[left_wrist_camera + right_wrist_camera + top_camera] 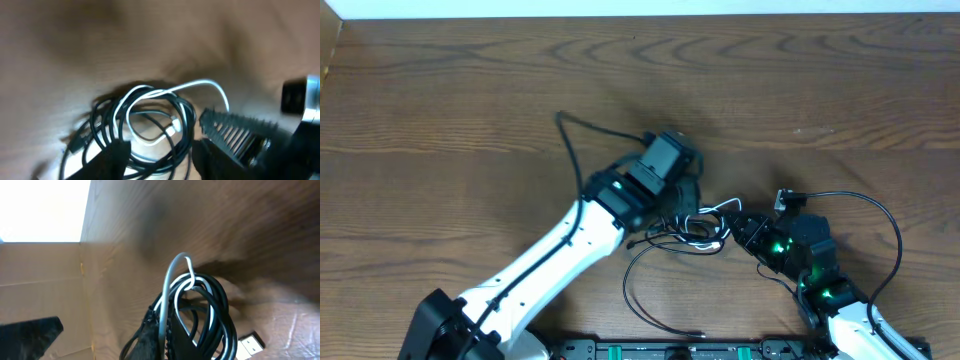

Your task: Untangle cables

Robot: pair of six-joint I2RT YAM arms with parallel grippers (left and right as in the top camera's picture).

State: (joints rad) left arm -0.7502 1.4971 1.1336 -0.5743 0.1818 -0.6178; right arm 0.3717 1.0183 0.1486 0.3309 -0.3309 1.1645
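- Black cables (688,228), with one white strand (200,84) among them, lie coiled in a knot near the middle of the wooden table (470,90), between the ends of the two arms.
- A loose tail leaves the knot. The left arm's own cable runs up and to the left past the arm. The tail curves in an open loop toward the near edge. The right arm's own cable sweeps wide around the arm.
- Left gripper (160,150): sits over the knot. Its fingers stand partway apart, one on each side of the coil, and several black strands cross the gap between them. The wrist view is blurred, so I cannot tell whether the fingers pinch any strand.
- Right gripper (159,332): low at the knot's right side, jaws closed on the white strand. The white strand comes out from between its fingers and arches above them; a handful of black loops lie beyond them.
- A flat plug (250,342) with a silver tip lies on the wood just beside those black loops in the right wrist view.
- In the left wrist view the white strand rings the top of the coil and trails off to the right.
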